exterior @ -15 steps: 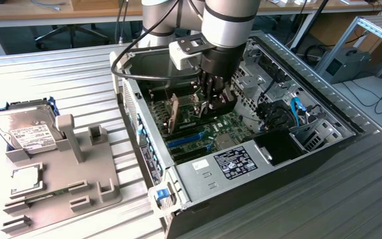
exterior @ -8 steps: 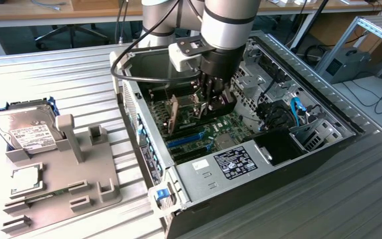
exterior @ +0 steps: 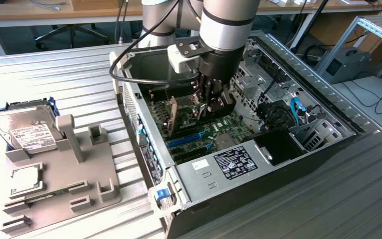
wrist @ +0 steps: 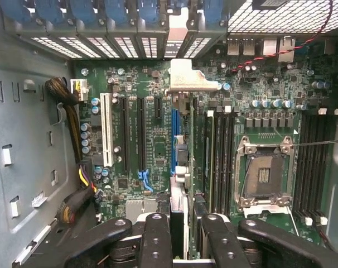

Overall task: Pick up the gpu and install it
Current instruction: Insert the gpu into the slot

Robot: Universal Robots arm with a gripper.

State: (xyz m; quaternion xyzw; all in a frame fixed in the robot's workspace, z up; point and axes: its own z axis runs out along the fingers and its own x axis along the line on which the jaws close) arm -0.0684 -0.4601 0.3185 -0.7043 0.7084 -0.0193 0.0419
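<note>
"Where's the thin dark card with the silvery end bracket, the gpu [wrist: 180, 167]?"

"Edge-on, pinched in the black gripper [wrist: 183, 234] above the green motherboard [wrist: 158, 128]. Looks stiff, light, fragile; best held by its edges."

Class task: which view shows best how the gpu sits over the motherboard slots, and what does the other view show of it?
The wrist view: the gpu appears edge-on between the fingers, its bracket toward the case's rear slots, over the motherboard. The exterior view shows the gpu as a tilted card inside the case, partly behind the arm.
</note>
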